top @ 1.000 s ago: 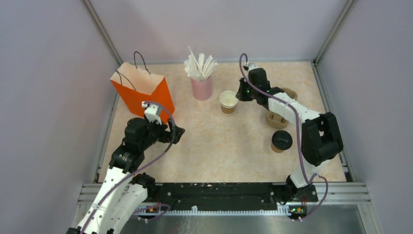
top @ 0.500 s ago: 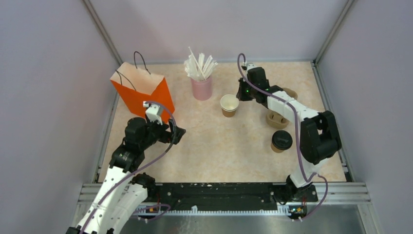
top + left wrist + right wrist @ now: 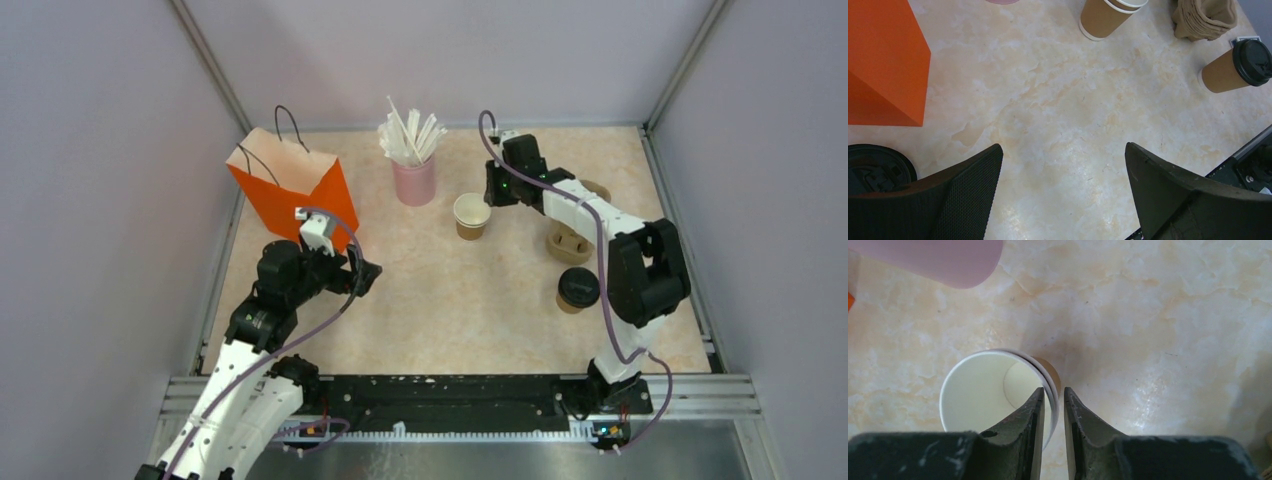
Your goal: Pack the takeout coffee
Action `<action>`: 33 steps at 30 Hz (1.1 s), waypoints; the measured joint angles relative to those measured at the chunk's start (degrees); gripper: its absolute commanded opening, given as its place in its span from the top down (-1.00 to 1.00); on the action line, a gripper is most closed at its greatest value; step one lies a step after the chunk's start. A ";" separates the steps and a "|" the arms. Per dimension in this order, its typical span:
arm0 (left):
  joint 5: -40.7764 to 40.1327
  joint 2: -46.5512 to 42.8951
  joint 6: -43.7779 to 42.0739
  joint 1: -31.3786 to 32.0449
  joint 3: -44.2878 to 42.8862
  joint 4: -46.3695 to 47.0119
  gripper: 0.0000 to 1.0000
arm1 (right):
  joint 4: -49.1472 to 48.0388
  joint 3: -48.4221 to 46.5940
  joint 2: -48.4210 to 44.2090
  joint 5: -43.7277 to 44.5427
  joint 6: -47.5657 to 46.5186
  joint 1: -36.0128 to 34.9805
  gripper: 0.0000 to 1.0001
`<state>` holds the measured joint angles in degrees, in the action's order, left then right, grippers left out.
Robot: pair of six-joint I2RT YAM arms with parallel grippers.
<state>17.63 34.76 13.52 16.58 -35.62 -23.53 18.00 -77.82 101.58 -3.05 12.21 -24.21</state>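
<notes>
- The right gripper (image 3: 1053, 390) reaches down over the open cup (image 3: 983, 400), at the edge of the cup nearest the right arm.
- Its fingers (image 3: 1023, 435) stand nearly together with a thin slot between them.
- One finger hangs over the cup's white inside and the other is outside the wall, so the rim runs into the slot.
- I cannot tell whether they squeeze the rim or only straddle it.
- The rim shows a double line, as of one cup nested in another.
- From above, the open cup (image 3: 471, 215) stands upright on the table (image 3: 450, 310), between the straw cup (image 3: 414, 175) and the carrier (image 3: 570, 242), with the right gripper (image 3: 492, 192) at its side.
- The lidded cup (image 3: 577, 289) stands upright nearer the arm bases, just in front of the carrier and beside the right arm's elbow, with no finger touching it.
- The left gripper (image 3: 362, 272) hangs above bare table just in front of the bag (image 3: 290, 190).
- Its fingers (image 3: 963, 190) are spread wide with nothing between them.
- In the left wrist view a loose lid (image 3: 875, 167) lies flat on the table by the bag (image 3: 883, 60), partly hidden behind one finger and outside the gap.
- That view also shows the open cup (image 3: 1105, 17) and the lidded cup (image 3: 1235, 65), both well apart from the left gripper (image 3: 1063, 149).
</notes>
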 measured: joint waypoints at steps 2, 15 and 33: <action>0.13 0.00 0.00 0.00 0.00 0.00 -0.93 | 0.70 0.00 0.87 0.09 -0.24 -0.04 0.69; 0.59 0.00 -0.02 0.00 0.00 0.00 -0.93 | 2.08 -0.52 2.64 4.04 -1.51 -1.29 0.81; 0.98 0.00 -0.02 0.00 0.00 0.00 -0.93 | 2.67 -2.23 2.62 6.45 -2.67 -2.32 0.96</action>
<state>18.61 34.76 13.50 16.58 -35.62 -23.53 20.67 -80.05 104.20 3.40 9.54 -26.52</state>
